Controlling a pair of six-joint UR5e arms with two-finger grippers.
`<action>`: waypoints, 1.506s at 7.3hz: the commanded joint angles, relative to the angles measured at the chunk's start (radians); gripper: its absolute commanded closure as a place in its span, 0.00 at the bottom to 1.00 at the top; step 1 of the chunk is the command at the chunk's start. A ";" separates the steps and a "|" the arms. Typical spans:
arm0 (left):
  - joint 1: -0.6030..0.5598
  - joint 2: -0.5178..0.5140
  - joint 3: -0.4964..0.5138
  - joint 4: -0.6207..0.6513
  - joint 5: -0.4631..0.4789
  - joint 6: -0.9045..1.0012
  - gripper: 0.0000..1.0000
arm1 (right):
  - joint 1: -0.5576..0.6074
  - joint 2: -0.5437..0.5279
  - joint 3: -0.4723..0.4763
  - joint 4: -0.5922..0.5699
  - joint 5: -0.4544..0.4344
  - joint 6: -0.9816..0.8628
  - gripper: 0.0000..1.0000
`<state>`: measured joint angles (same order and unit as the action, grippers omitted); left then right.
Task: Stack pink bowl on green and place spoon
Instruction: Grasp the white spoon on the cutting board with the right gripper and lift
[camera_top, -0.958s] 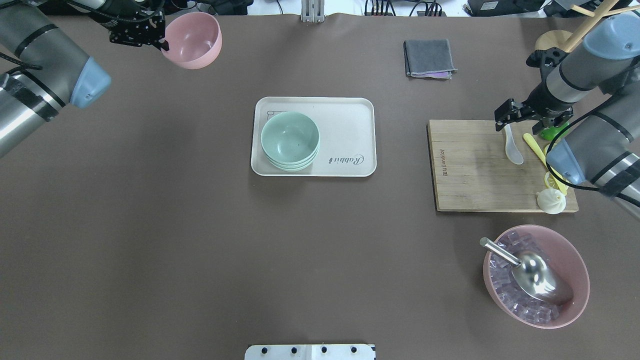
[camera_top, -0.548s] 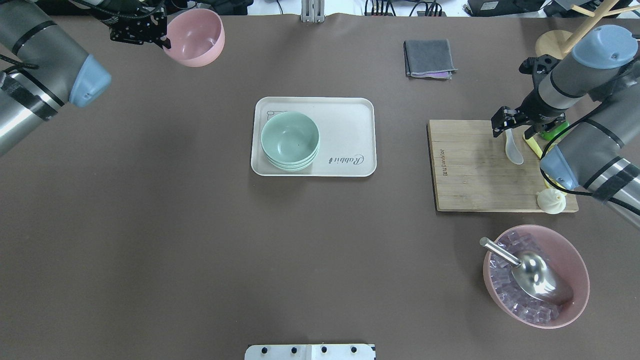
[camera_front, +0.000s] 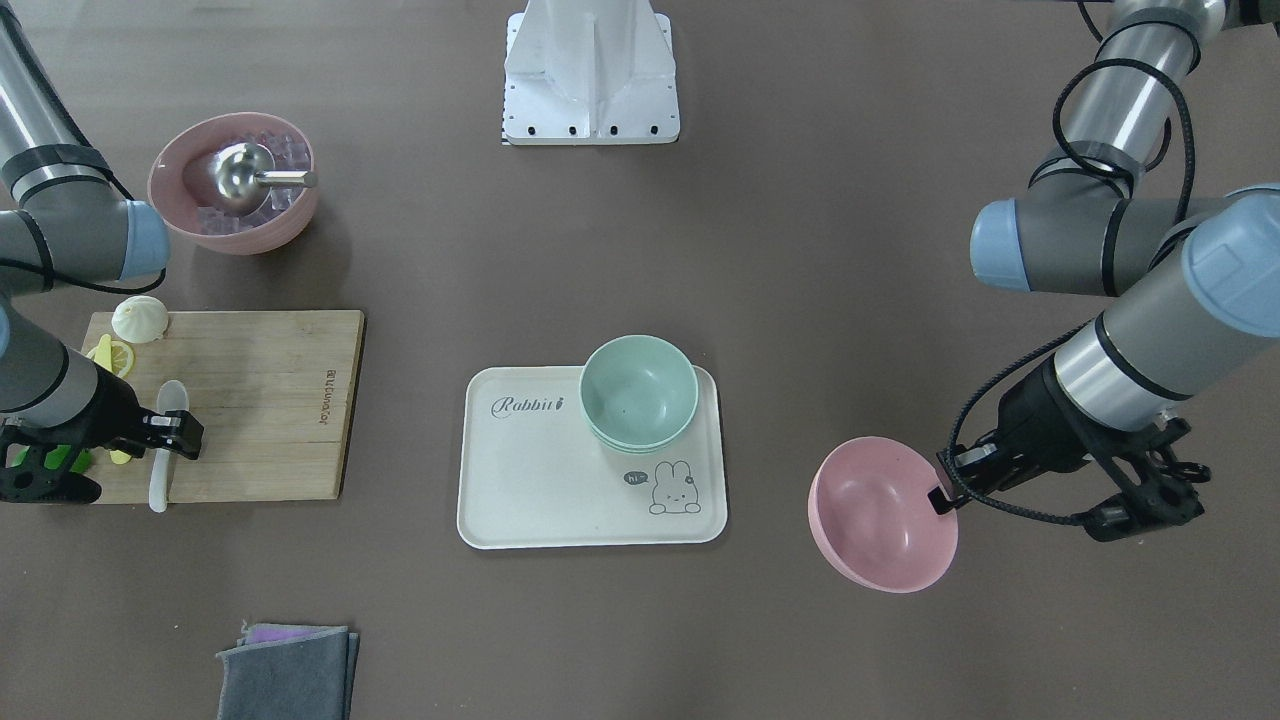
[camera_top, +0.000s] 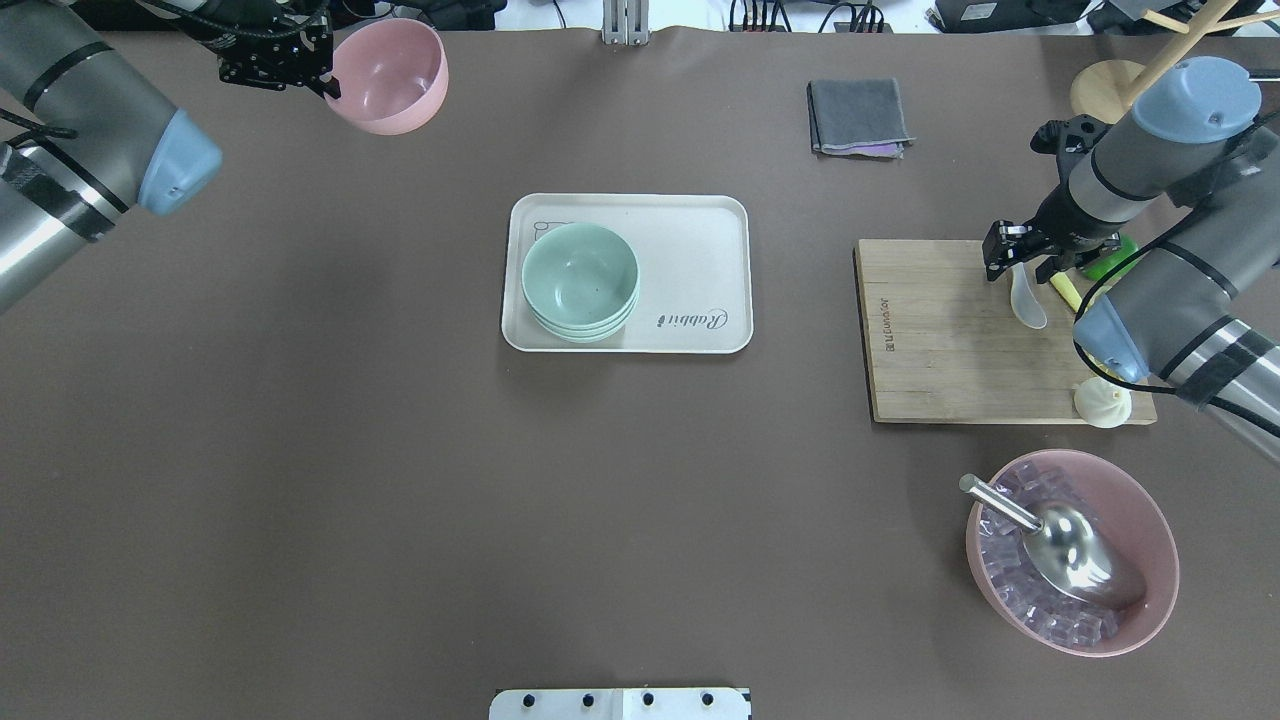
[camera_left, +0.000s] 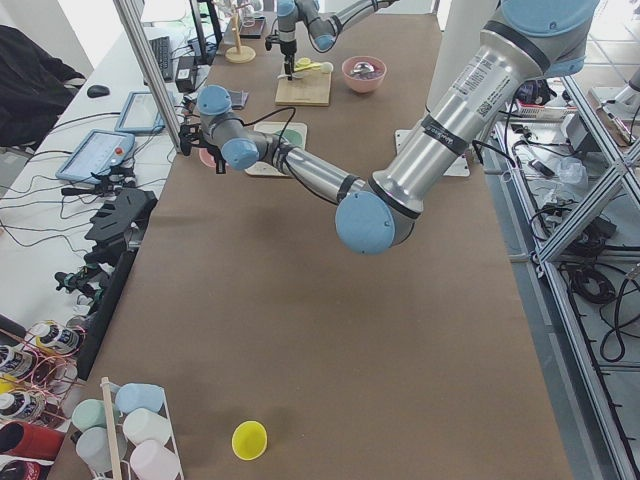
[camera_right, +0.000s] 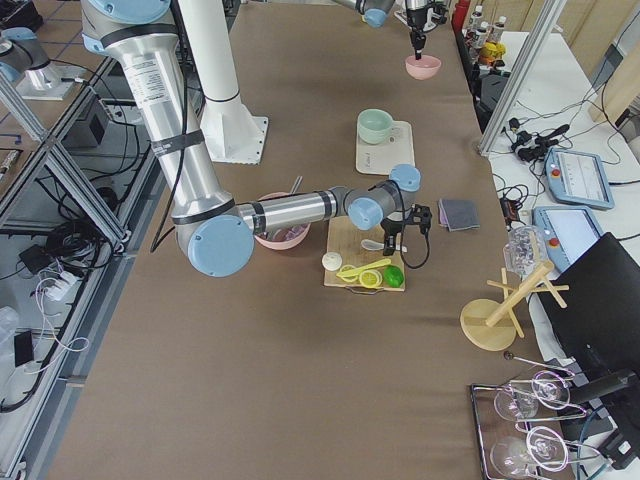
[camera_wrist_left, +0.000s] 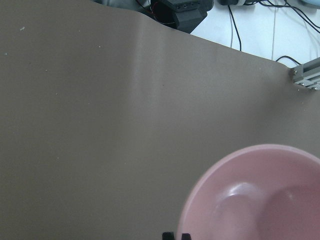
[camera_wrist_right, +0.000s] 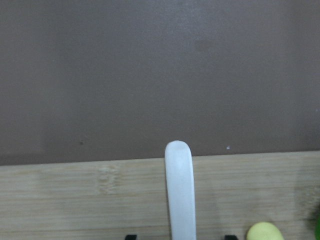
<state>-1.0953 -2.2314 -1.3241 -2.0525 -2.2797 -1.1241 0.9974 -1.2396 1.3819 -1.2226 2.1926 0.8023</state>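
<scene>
left gripper (camera_front: 942, 492) pinches the rim of the small light-pink matte bowl (camera_front: 880, 515), aloft, well apart from the mint-green bowl stack (camera_front: 638, 388) | right gripper (camera_top: 1012, 262) has its jaws open astride the handle of the white glossy soup spoon (camera_top: 1028, 303) on the wooden board (camera_top: 930, 340) | we fear the bowl slipping from its one-sided pinch, and the spoon skidding if the jaws close off-centre

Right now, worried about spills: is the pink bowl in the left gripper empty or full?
Empty. The pink bowl shows a bare inside in the front-facing and left wrist views; the left gripper pinches its rim.
</scene>
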 joint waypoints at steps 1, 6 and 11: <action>0.000 -0.001 0.002 -0.001 0.000 0.004 1.00 | -0.002 0.003 -0.001 -0.002 -0.001 0.000 0.50; -0.002 0.001 -0.001 -0.003 0.000 0.006 1.00 | 0.019 0.031 0.000 -0.002 0.009 0.012 1.00; 0.010 0.004 -0.093 -0.006 -0.096 -0.090 1.00 | 0.046 0.092 0.078 -0.011 0.013 0.124 1.00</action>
<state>-1.1052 -2.2271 -1.3802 -2.0521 -2.3635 -1.1571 1.0420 -1.1653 1.4449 -1.2351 2.2057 0.8864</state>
